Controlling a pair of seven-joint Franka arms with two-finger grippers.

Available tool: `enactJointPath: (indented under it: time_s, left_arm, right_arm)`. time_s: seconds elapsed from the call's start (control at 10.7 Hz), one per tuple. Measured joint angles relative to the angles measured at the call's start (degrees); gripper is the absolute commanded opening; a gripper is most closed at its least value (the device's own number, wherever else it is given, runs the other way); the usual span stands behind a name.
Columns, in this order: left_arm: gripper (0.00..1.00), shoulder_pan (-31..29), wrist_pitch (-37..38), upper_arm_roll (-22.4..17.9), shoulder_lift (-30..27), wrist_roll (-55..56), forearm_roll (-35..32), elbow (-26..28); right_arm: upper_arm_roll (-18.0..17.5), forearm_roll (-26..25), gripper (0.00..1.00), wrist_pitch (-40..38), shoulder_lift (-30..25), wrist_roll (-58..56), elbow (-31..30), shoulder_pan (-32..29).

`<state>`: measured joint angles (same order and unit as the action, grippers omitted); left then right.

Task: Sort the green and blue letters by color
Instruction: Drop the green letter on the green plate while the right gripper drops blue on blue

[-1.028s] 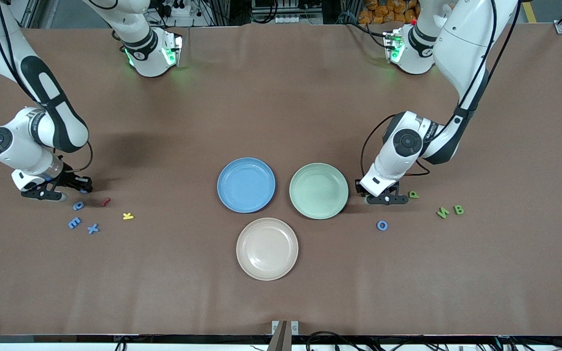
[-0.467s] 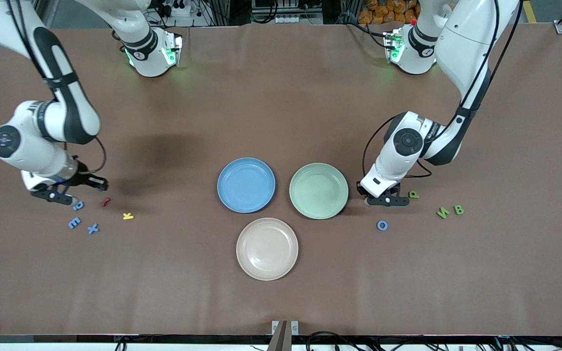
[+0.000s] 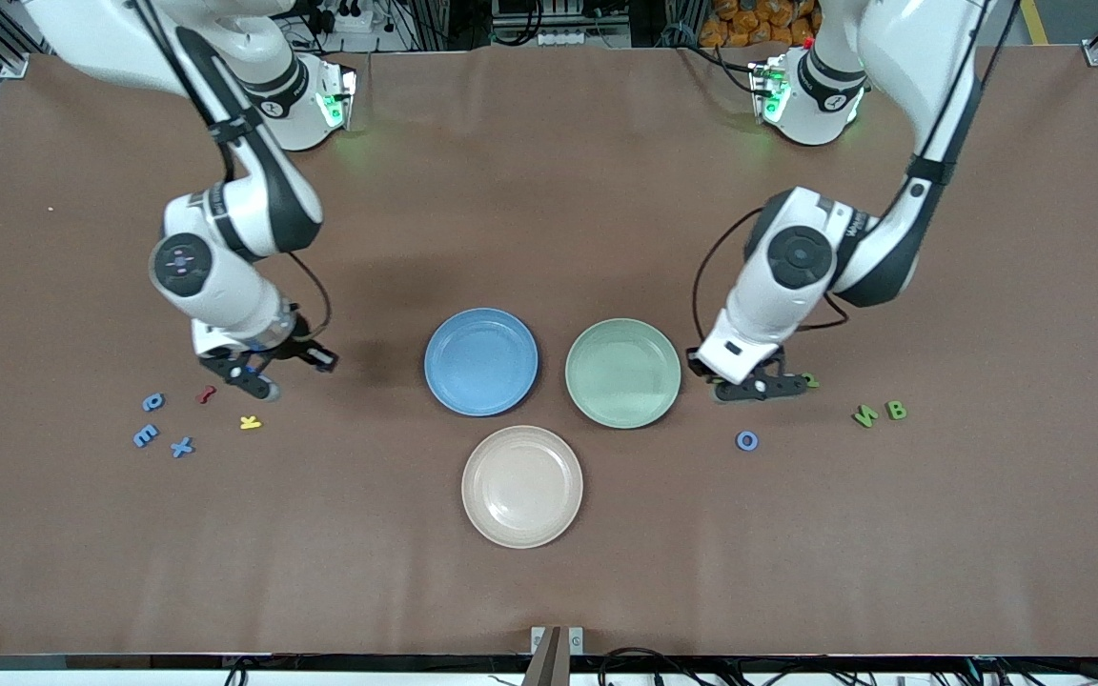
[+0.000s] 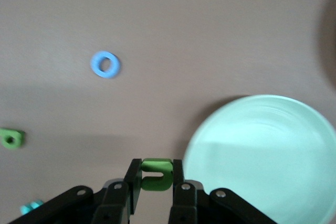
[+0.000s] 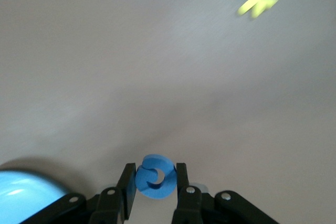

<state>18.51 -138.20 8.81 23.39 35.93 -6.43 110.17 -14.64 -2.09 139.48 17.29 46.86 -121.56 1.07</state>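
Both carries were under way: the right gripper (image 5: 153,190) pinched a small flat blue letter (image 5: 153,177) above the brown table beside the blue plate (image 3: 480,361), while the left gripper (image 4: 156,192) clamped a green letter (image 4: 155,174) beside the green plate (image 3: 622,372), each next needing release over its plate.

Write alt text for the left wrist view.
The left hand grips a small green letter well above the brown table, beside the green plate. A blue ring-shaped letter and another green letter lie farther off.
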Motion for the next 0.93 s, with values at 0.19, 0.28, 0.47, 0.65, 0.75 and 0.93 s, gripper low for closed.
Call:
enactJointPath:
  time_s: [0.19, 0.28, 0.47, 0.65, 0.75, 0.93]
  left_arm:
    - [0.20, 4.73, 1.42, 0.09, 0.68, 7.89, 0.36, -2.04]
    - [0.20, 6.66, 1.52, 0.08, 1.53, 10.95, 1.00, -3.00]
    - [0.61, 8.54, 1.53, 0.03, 4.12, 15.08, 1.48, -5.51]
    - [1.00, 8.57, 1.53, -0.12, 7.20, 16.08, 1.49, -8.22]
    - [1.00, 8.54, 1.53, -0.20, 8.07, 16.10, 1.49, -8.93]
    - [1.00, 8.17, 1.54, -0.40, 8.33, 16.12, 1.49, -9.54]
  right_arm:
    - [-1.02, 0.00, 0.00, 0.01, 1.87, 10.51, 2.92, 5.63]
    - [-1.09, -0.06, 0.00, 0.01, 3.28, 14.96, 4.63, 8.57]
    - [-1.03, -0.14, 0.19, 0.07, 6.50, 22.04, 7.81, 13.32]
    - [-0.56, -0.51, 0.81, 0.12, 9.70, 25.83, 10.58, 16.01]
    - [-0.37, -0.82, 1.00, 0.12, 10.66, 26.35, 11.40, 16.19]
    - [0.50, -1.53, 1.00, -0.20, 11.06, 26.50, 12.18, 15.29]
